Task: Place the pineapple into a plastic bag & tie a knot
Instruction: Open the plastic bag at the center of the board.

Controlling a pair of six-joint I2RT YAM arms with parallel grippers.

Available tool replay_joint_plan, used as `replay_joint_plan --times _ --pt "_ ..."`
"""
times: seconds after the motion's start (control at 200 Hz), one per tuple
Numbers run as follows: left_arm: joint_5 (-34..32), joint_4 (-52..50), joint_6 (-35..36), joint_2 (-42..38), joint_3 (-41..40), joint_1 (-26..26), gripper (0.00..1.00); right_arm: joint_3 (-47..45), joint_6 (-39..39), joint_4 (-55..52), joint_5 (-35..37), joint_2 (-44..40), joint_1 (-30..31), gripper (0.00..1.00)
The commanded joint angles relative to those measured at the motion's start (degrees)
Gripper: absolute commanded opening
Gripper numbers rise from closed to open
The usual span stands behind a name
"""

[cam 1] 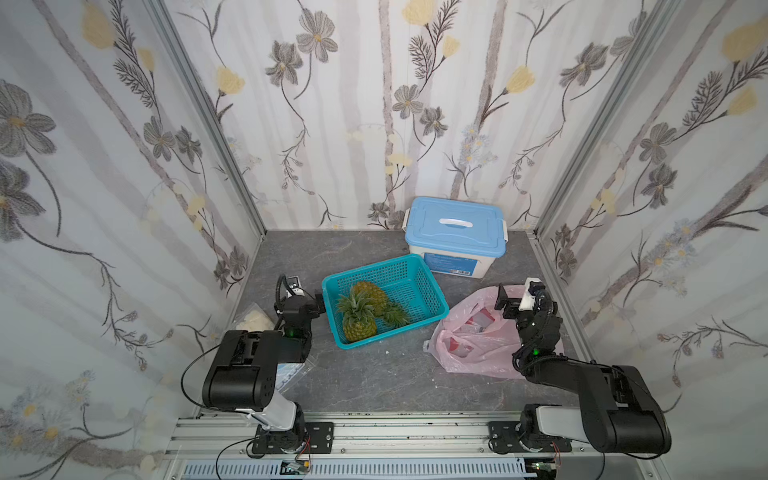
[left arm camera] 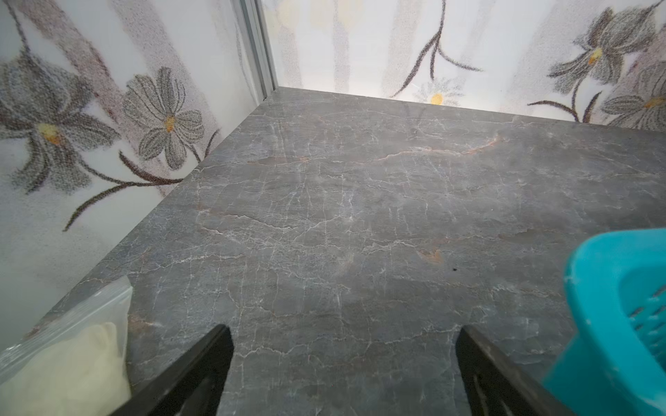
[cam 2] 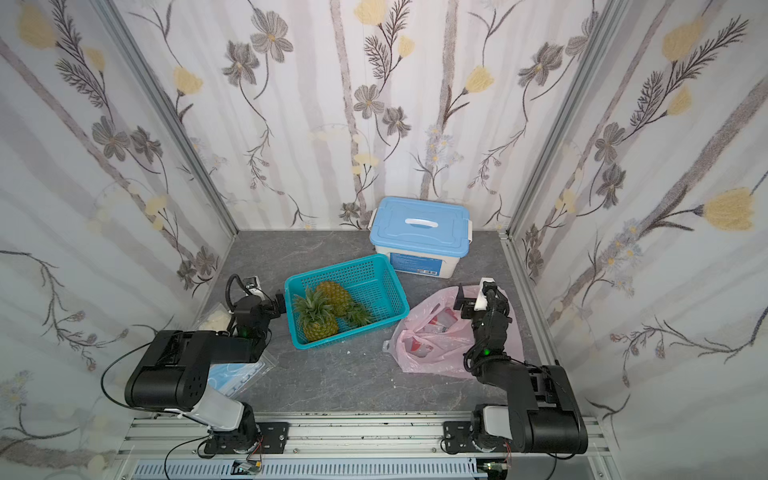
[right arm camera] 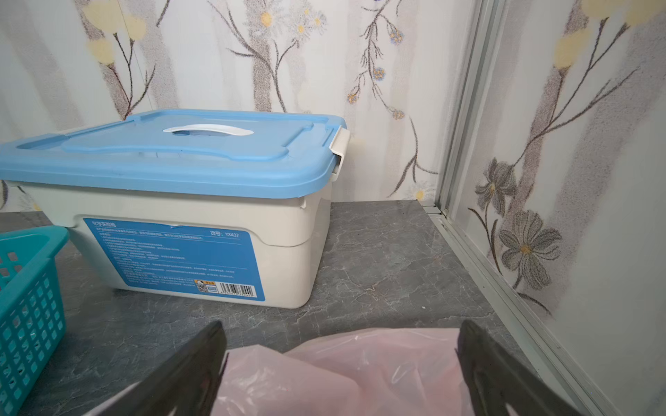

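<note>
Two pineapples lie in the basket (cam 1: 370, 269), so the pick starts there. The front pineapple (cam 1: 359, 326) lies against the basket's left wall, with its long axis running from the near rim toward the far rim and its crown pointing away from the robot. The rear pineapple (cam 1: 372, 292) lies slantwise behind it, crown toward the basket's right near corner.

The left jaws stand wide open and empty just outside the basket's left wall, at about rim height, and are aimed past the wall along the surface (left arm camera: 360, 216) rather than into the basket. The front pineapple lies to their right, over the rim. The left arm (cam 1: 249, 365) is clearly the nearer one, and it would probably need to lift over the wall and close across the fruit's body.

The bag (cam 1: 478, 345) lies crumpled on the surface to the right of the basket, close to it but apart. It holds no pineapple and shows no knot. The right jaws hover over its far side, wide open, gripping nothing.
</note>
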Motion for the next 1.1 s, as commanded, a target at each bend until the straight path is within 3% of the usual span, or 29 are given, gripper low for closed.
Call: replay_joint_plan --times 0.0,0.43,0.535,0.694,0.814,0.874,0.959,1.094 --pt "0.38 0.9 -0.79 -0.08 0.28 0.06 1.0 0.38 -0.15 3.02 0.61 0.07 0.04 1.0" --pt "0.93 1.26 -0.7 -0.39 -0.02 0.06 1.0 0.46 0.11 2.26 -0.06 -0.78 -0.26 1.0" --pt "2.89 -6.85 0.23 -5.66 1.92 0.04 1.0 1.24 -0.58 -3.28 -1.89 -6.03 -0.44 1.0" --pt "0.55 -26.81 -2.55 -26.47 3.89 0.06 1.0 5.95 5.58 -26.46 -0.02 -22.94 -0.35 1.0" --pt "-2.88 -42.44 -3.6 -40.02 6.46 0.08 1.0 12.62 16.56 -47.01 4.13 -30.32 -0.55 0.97" --pt "-3.54 -49.35 -5.17 -45.22 7.65 0.08 1.0 16.31 22.6 -56.59 4.49 -31.11 -0.53 0.94" --pt "-2.07 -59.34 -8.81 -50.91 10.74 0.13 1.0 22.56 28.11 -69.74 -0.24 -29.83 -0.28 0.92" --pt "4.33 -72.44 -20.88 -54.16 17.3 0.06 0.99 31.86 35.49 -89.93 -6.15 -25.57 1.84 0.87"
